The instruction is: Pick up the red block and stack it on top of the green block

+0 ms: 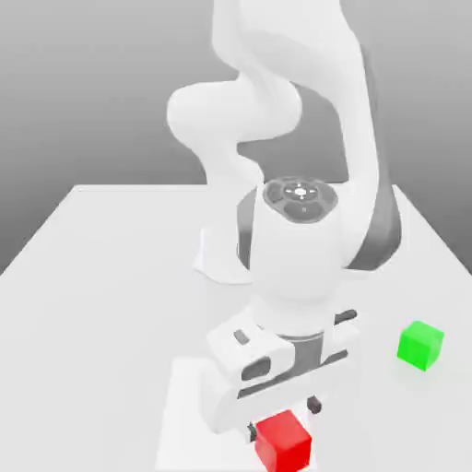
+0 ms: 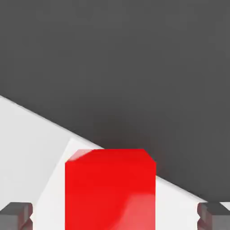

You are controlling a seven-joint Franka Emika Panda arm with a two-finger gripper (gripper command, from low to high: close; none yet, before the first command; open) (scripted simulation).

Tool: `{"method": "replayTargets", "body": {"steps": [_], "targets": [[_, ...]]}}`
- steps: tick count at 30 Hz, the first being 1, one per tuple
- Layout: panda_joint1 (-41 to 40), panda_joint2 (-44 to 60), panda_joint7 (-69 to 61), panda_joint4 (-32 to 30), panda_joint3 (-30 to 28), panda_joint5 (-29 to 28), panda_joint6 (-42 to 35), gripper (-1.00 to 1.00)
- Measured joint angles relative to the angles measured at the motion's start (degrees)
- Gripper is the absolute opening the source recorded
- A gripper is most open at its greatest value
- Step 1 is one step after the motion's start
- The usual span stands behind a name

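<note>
Red, glossy and plain-faced: the red block, low in the exterior view, resting on the white table near its front edge. Directly above and just behind it, the gripper of the white arm, pointed down at the table. On either side of the block's top, one dark fingertip toward the exterior view's right and another toward the exterior view's left, partly hidden behind the cube. Spread wider than the block, with a gap visible at the right-hand tip; not clamped on anything. Off toward the exterior view's right and farther back, well apart from the gripper and from the red cube: the green block, alone on the bare tabletop, upright, one corner turned toward the camera. Beneath the hand, a paler rectangular patch on the table surface, with the red cube at its front corner.

From the hand view, seen close: the red block squarely between the two grey fingertips, one at each lower corner of the picture, each standing clear of the cube's sides with white table showing in the gaps. Released, then, and straddling the block without touching it. Beyond the table's edge, plain dark grey background.
</note>
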Motion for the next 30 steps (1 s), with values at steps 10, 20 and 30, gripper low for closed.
{"method": "replayTargets", "body": {"steps": [10,20,30], "targets": [[-1.93,3.81,-1.81,0.7,2.46,2.52,2.98,-1.0],[0.96,-4.98,1.74,-0.84,-1.41,-2.34,-4.08,-1.0],[6.92,-12.83,-21.65,-7.35,8.92,-5.88,-7.25,-1.0]]}}
